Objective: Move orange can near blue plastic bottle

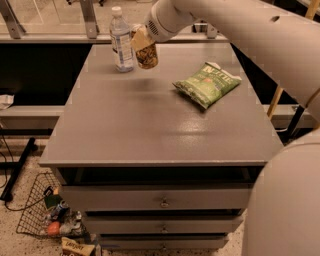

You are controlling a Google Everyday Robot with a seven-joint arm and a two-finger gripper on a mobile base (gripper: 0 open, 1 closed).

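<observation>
Grey drawer table [150, 125], speckled floor [15, 246]

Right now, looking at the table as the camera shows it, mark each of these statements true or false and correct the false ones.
1. The gripper holds the orange can close beside the blue plastic bottle. True.
2. The blue plastic bottle lies on its side. False: it stands upright, with its white cap on top.
3. The green chip bag is pressed against the bottle. False: it lies apart from it, towards the other side of the table.
4. A wire basket sits on the floor beside the table. True.
</observation>
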